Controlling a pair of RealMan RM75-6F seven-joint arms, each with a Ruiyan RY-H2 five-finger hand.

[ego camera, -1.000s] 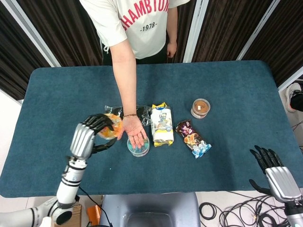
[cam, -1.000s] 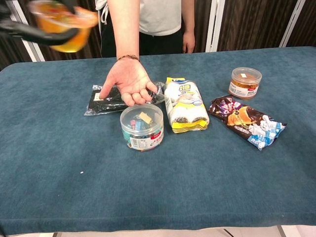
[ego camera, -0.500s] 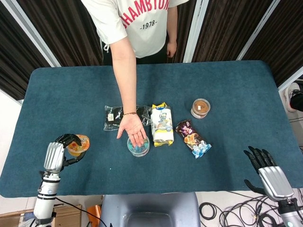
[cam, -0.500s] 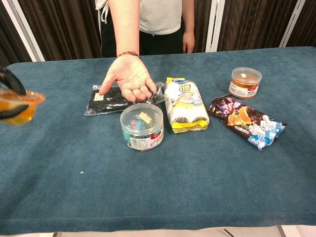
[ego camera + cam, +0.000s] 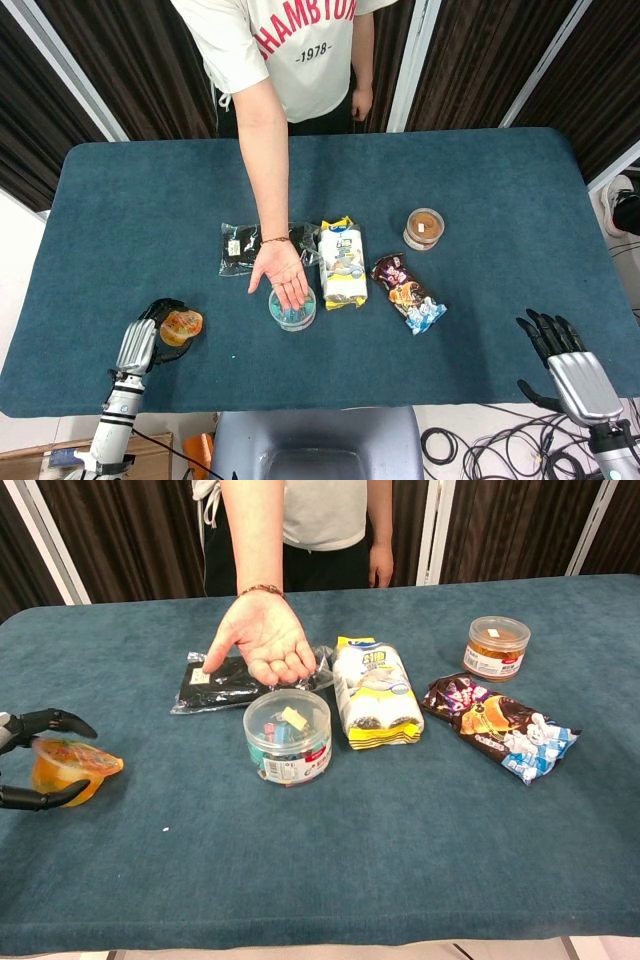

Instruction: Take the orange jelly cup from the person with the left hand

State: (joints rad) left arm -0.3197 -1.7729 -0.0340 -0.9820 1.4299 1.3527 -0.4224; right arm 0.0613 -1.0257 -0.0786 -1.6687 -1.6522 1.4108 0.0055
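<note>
Dark pleated curtains are hanging behind a bench covered in deep blue-green cloth, and a person in a white printed T-shirt is standing at its far side, holding an empty palm open over the middle of it. Well off toward the robot's left, the left hand is holding the small orange jelly cup of clear plastic with a foil lid, fingers curling over the top rim and the thumb passing under the base, so the cup is sitting between them at the near-left part of the bench, low over the cloth; whether it is touching the cloth I cannot tell. Such a cup is probably light, with thin walls that give under pressure and a smooth, slippery skin, so the stiffer rim and base are looking like the better places to bear on, with gentle force. The forearm is reaching up from the near edge, palm turned toward the cup. The right hand is hanging over the near-right corner, fingers spread and holding nothing. Farther from the left hand, toward the middle, a round clear tub of clips is standing beside a yellow-and-white packet.
</note>
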